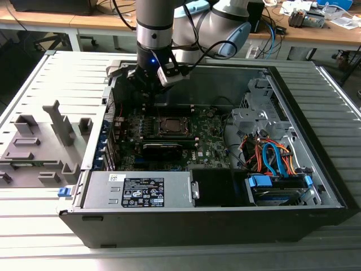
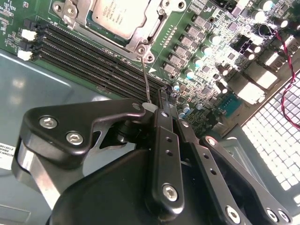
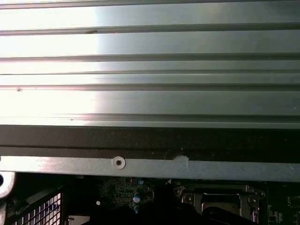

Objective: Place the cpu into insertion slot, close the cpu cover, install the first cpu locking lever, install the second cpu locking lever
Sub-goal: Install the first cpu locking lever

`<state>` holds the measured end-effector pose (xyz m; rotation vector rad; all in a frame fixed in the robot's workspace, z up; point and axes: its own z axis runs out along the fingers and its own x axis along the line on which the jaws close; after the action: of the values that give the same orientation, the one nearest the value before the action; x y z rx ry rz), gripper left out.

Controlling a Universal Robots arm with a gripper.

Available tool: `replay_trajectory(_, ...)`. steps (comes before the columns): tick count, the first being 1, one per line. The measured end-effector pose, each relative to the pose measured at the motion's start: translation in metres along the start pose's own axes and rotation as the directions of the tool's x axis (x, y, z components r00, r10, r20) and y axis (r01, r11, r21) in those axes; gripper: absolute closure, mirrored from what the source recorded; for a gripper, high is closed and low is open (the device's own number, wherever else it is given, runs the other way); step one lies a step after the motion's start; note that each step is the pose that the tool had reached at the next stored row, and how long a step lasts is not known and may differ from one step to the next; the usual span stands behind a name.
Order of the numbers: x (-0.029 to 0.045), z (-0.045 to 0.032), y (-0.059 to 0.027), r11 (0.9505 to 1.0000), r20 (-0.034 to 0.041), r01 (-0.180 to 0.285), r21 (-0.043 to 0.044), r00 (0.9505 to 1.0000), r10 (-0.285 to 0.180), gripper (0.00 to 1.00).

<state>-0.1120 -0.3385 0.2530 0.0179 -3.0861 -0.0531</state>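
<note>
One lever step in hand, chip seated and cover down.

In the exterior view, the gripper [image 1: 148, 93] reaches into the open computer case [image 1: 316, 186] just behind the socket. In the second wrist view, the cpu [image 2: 119, 16] lies in its slot under the closed cpu cover [image 2: 154, 28]. The fingers are drawn together at the tip of a raised locking lever [image 2: 146, 77]. By my judgement, latching it calls for a steady downward sweep under its hook. The first wrist view shows the case edge [image 3: 140, 164].

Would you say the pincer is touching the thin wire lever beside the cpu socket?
Touching: in the second wrist view the thin lever runs down into the closed pincer tips, with no gap.
</note>
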Motion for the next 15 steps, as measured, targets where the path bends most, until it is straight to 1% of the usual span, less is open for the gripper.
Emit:
replay_trajectory(3,-0.0003,0.0019,-0.0001,1.0,-0.0001,0.0,0.0,1.0,0.0,0.89)
replay_trajectory(15,-0.0005,0.0038,-0.0001,1.0,-0.0002,0.0,0.0001,1.0,0.0,0.89)
